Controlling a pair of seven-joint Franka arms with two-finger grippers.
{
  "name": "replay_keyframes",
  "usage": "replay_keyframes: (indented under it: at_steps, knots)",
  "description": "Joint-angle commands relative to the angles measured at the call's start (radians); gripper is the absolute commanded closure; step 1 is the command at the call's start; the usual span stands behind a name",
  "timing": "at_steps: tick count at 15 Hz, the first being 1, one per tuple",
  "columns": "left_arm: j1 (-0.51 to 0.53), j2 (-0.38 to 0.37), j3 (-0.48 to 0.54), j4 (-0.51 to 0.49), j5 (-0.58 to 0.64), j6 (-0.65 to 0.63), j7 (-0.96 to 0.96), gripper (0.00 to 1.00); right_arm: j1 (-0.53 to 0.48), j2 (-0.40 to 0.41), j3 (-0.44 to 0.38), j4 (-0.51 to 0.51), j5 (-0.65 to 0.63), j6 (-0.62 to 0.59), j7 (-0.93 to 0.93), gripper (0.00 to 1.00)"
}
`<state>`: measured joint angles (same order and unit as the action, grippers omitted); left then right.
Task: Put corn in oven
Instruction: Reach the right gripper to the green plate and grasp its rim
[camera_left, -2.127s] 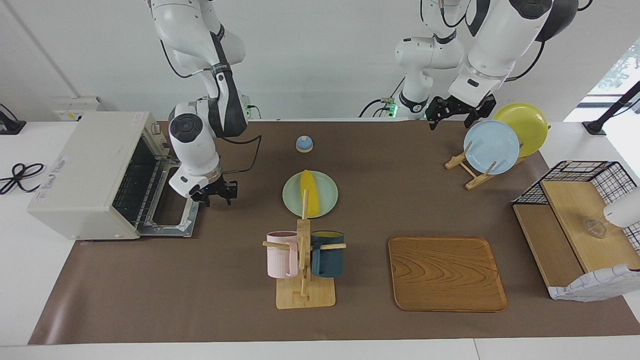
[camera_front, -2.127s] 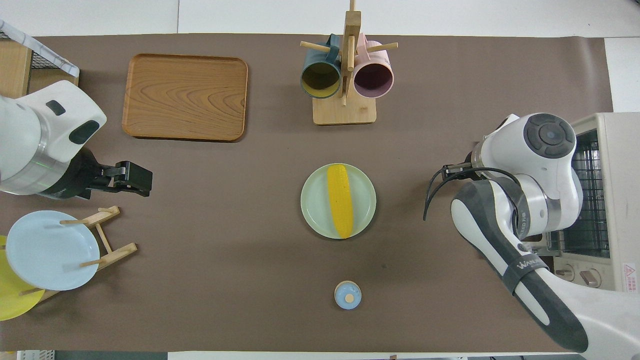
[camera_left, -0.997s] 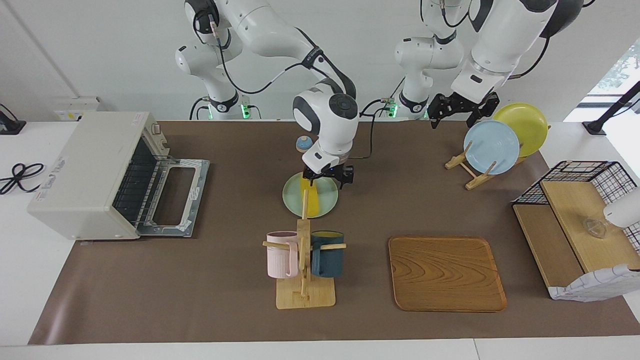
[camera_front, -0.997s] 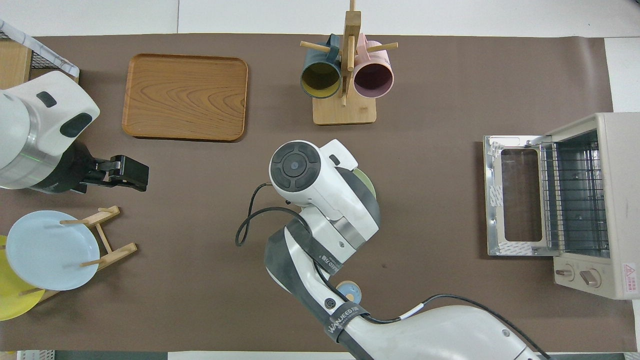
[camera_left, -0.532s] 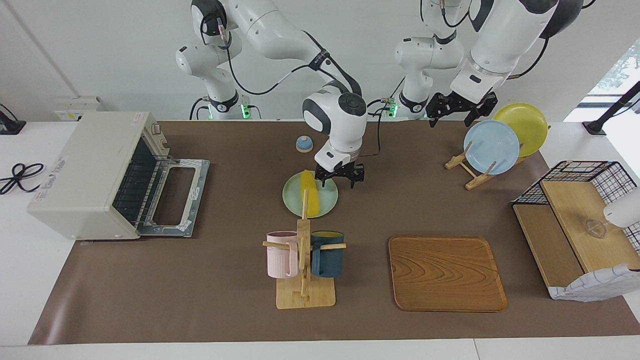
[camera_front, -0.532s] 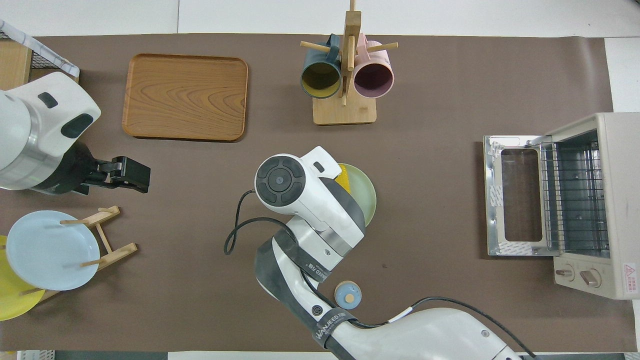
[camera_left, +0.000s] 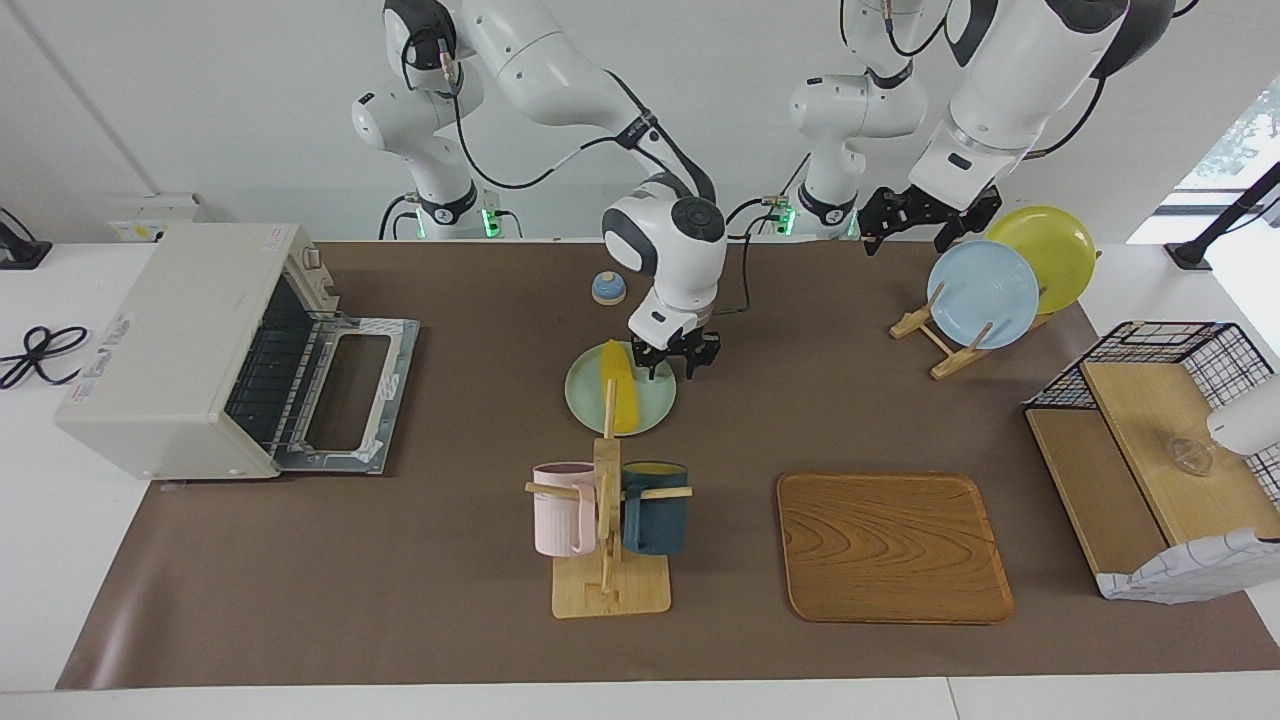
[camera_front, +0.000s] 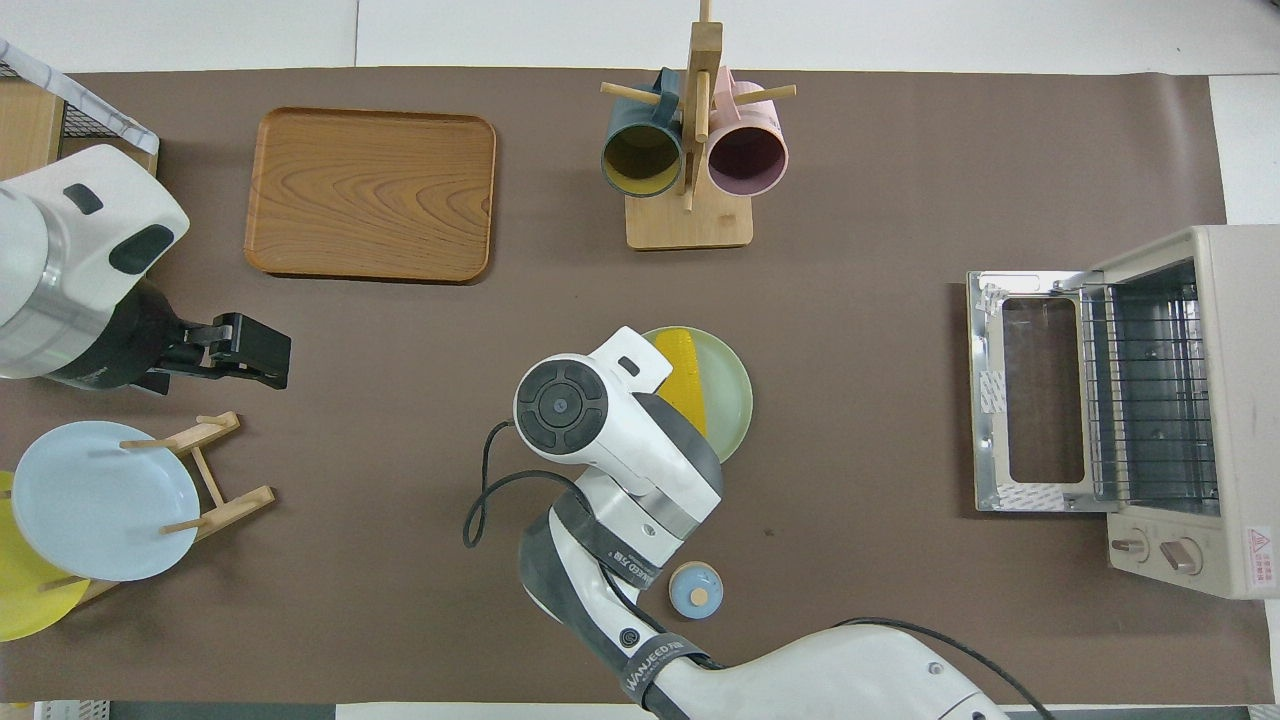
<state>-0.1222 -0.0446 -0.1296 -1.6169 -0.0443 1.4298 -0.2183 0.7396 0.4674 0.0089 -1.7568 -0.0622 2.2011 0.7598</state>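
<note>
Facing view, top of frame: left gripper (camera_left: 920, 225) waits, fingers spread, near the plate rack (camera_left: 925, 330). Mid-frame, right gripper (camera_left: 675, 365) hangs with fingers parted just beside the corn (camera_left: 622, 395) lying on the green plate (camera_left: 655, 402). It should straddle the plate's rim before closing. The oven (camera_left: 200, 350) door is already down.

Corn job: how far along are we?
Done: the oven door is dropped open, rack exposed. In hand: the right gripper is low over the green plate, beside the corn, which lies on it ungripped. The left gripper waits above the plate rack. Left: grasp, carry, place inside.
</note>
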Motion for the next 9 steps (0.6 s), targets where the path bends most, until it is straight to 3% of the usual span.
replay_keyframes:
  at_steps: [1, 3, 6, 9]
  knots:
    - [0.024, 0.017, -0.019, 0.035, -0.014, -0.032, 0.011, 0.0, -0.002, -0.036, 0.003, -0.056, 0.001, 0.028, -0.017, 0.85]
    - [0.019, 0.009, -0.018, 0.035, -0.014, -0.029, 0.01, 0.0, 0.0, -0.045, 0.003, -0.091, -0.001, 0.055, -0.02, 1.0]
    - [0.021, 0.008, -0.016, 0.035, -0.017, -0.02, 0.008, 0.0, 0.015, -0.049, 0.002, -0.082, -0.042, 0.02, -0.023, 1.0]
    - [0.021, 0.008, -0.013, 0.035, -0.029, -0.019, 0.008, 0.0, 0.01, -0.044, 0.002, 0.026, -0.137, -0.186, -0.027, 1.0]
